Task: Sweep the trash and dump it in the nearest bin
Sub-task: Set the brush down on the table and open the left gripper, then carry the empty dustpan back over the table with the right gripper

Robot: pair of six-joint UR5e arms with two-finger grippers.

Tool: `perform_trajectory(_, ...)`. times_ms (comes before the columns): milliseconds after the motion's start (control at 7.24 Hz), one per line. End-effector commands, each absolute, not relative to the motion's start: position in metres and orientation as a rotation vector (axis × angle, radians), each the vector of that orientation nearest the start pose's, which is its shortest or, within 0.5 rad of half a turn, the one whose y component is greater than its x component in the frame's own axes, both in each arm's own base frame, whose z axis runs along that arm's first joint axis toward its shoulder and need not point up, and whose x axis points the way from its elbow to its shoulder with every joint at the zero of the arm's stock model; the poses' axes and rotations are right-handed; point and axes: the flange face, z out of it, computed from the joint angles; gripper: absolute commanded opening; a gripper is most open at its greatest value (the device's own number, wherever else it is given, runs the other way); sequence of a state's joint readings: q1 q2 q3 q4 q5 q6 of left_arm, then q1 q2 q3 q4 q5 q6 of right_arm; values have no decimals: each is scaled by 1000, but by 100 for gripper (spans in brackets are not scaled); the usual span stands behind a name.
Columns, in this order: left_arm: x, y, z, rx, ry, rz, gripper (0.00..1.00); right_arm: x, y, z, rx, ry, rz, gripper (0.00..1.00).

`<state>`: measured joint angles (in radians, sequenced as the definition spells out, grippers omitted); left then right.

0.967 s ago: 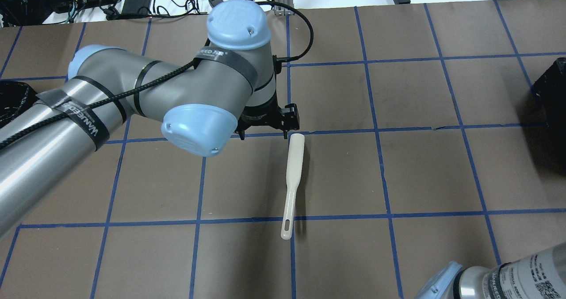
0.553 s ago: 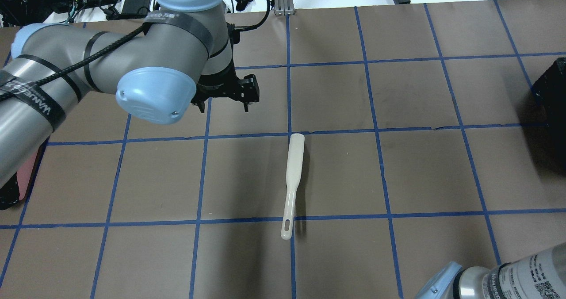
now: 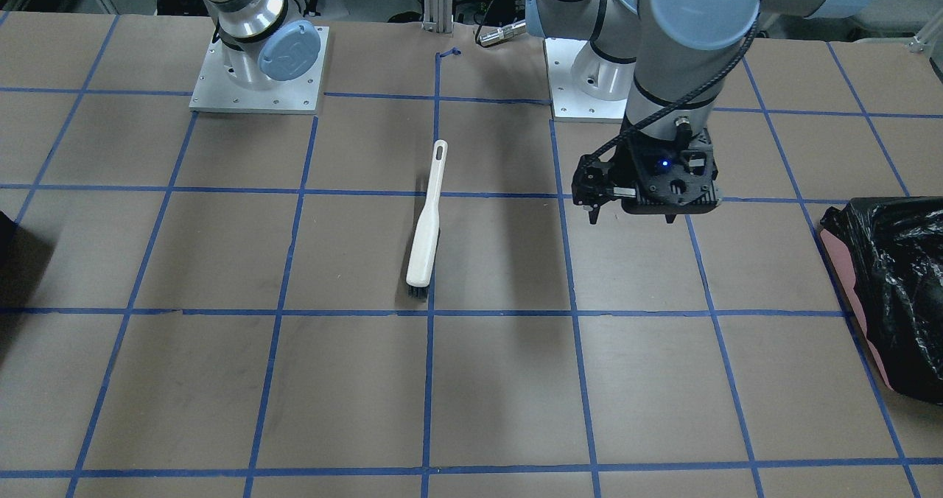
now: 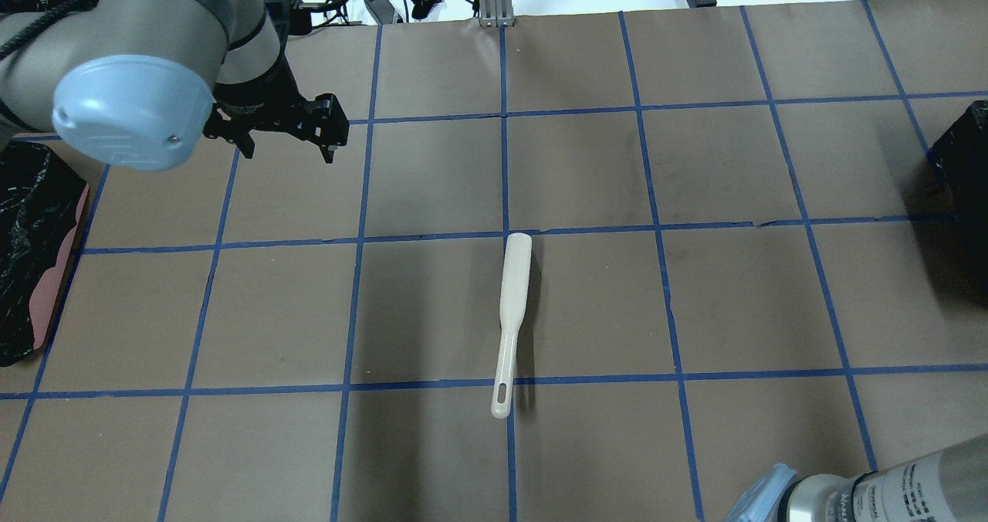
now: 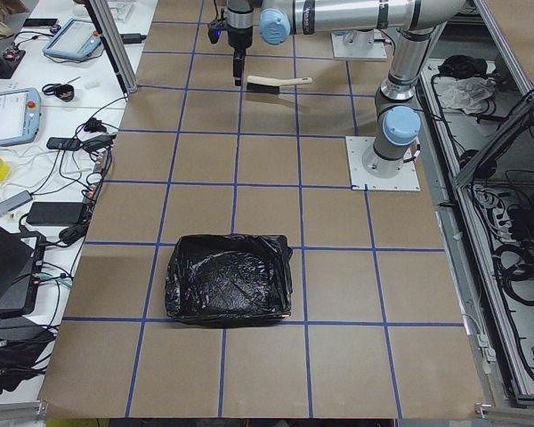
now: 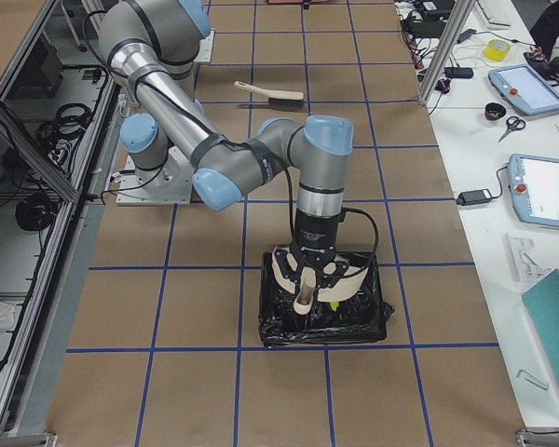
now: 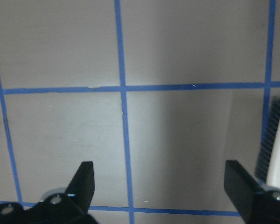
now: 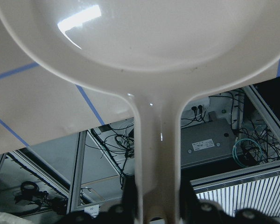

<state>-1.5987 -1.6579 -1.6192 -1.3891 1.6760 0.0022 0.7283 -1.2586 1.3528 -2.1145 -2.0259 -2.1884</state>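
Over the bin (image 6: 281, 328), the right gripper (image 8: 157, 189), clamped on the dustpan (image 8: 140, 37), could tip it askew and miss; left gripper (image 4: 289, 149) spread, empty

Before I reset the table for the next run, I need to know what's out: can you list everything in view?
brush: 1, white handle with dark bristles, lying flat at the table's centre
dustpan: 1, cream, held over the black bin
black bin: 1, black, at the table's end on the robot's right
pink bin: 1, pink with a crinkled black bag liner, at the table's end on the robot's left
tablets: 2, blue-edged, on the side bench
left gripper: 1, black, open and empty, above the table between the brush and the pink bin
right gripper: 1, black, shut on the dustpan's handle
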Motion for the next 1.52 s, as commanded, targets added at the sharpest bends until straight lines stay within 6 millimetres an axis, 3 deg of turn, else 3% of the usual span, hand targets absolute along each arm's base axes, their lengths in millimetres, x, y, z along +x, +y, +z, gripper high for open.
perform_trajectory(0, -104, -515, 462, -31, 3072, -11, 100, -356, -529, 496, -1979, 2904, 669, 0)
perform_trajectory(138, -109, -503, 467, -47, 3098, 2, 100, -313, -541, 490, -1866, 2929, 623, 0)
perform_trajectory(415, -112, -500, 468, -50, 3115, 1, 100, -210, -566, 476, -1668, 2980, 523, 0)
perform_trajectory(691, -118, -495, 469, -49, 3164, 11, 100, -141, -584, 467, -1540, 3014, 378, 0)
perform_trajectory(829, -122, -494, 470, -49, 3207, 5, 100, -97, -594, 466, -1533, 3027, 314, 0)
perform_trajectory(967, -122, -493, 469, -37, 3200, 12, 100, -46, -601, 461, -1341, 3089, 189, 0)
perform_trajectory(1244, -122, -490, 467, -51, 3206, 50, 100, 65, -603, 452, -1138, 3153, 89, 0)
perform_trajectory(1382, -122, -490, 467, -51, 3206, 50, 100, 108, -597, 448, -996, 3197, 69, 0)
